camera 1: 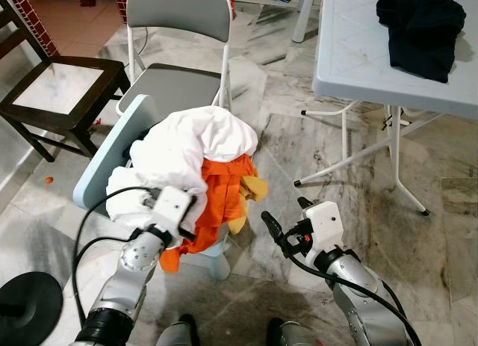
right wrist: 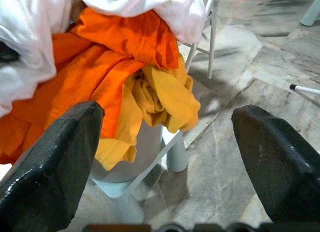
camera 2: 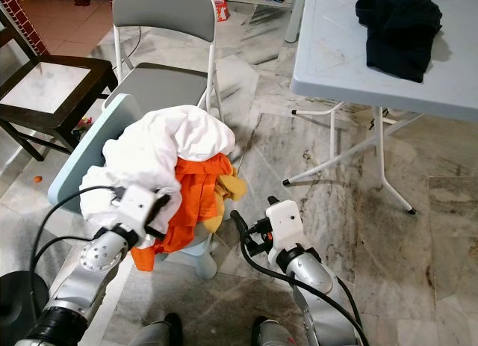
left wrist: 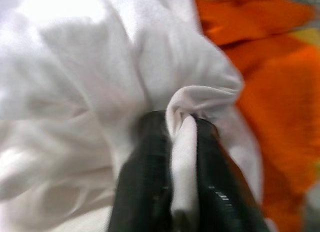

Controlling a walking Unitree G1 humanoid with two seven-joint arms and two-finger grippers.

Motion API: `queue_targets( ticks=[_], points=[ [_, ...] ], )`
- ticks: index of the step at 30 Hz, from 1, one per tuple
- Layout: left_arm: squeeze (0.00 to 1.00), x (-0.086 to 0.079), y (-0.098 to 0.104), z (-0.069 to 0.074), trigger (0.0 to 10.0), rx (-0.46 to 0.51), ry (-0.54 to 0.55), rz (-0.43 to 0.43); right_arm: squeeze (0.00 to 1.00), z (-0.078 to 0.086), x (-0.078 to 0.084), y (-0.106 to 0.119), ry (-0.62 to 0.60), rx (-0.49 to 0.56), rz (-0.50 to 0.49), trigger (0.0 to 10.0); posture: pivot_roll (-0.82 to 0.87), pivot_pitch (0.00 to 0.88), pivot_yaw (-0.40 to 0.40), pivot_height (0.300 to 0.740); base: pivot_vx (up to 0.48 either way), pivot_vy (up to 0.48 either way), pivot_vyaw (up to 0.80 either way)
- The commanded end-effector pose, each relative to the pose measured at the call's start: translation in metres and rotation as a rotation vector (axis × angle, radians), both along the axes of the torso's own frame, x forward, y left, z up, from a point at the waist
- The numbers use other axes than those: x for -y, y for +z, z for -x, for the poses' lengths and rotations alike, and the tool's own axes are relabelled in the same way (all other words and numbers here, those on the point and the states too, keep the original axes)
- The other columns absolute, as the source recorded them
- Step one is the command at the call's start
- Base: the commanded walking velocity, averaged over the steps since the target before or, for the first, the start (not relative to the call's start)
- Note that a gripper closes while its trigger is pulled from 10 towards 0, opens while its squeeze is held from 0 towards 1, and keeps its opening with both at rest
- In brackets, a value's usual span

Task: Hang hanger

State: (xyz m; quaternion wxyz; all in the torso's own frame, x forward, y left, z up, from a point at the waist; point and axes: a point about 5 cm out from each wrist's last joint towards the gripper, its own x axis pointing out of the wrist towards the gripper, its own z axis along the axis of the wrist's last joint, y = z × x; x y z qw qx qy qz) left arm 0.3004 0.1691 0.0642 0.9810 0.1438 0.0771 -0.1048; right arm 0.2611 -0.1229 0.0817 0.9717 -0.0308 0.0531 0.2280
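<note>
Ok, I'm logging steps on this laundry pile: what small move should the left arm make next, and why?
Probably lift slowly. The left gripper is shut on a fold of the white cloth, which lies over the orange cloth; raising it should peel it free. The right gripper is open, nearby.

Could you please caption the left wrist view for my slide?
Left hand pinching a fold of white cloth beside orange cloth.

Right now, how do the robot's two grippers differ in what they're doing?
The left gripper has its jaws shut on a fold of the white garment in the pile, while the right gripper has its jaws wide open and holds nothing. The left is buried in the clothes; the right hangs beside them, above the marble floor. Both point toward the laundry pile.
</note>
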Motion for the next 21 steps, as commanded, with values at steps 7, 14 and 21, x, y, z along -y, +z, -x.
queue_targets(
  ticks=[7,14,21],
  points=[
    [1.00,-0.041,0.012,0.015,10.0,0.161,0.264,-0.065,0.00,0.002,-0.001,-0.005,0.001,-0.012,0.001,10.0,-0.01,0.216,-0.016,0.740,0.000,0.000,0.00],
    [1.00,-0.074,0.013,0.014,10.0,0.146,0.475,-0.037,0.00,0.003,-0.002,-0.006,0.000,-0.014,-0.001,10.0,-0.01,0.219,-0.010,0.740,0.000,0.000,0.00],
    [1.00,-0.099,0.007,0.016,10.0,0.090,0.588,-0.020,0.00,0.004,-0.002,-0.007,0.000,-0.015,0.000,10.0,-0.01,0.219,-0.009,0.740,0.000,0.000,0.00]
  ],
)
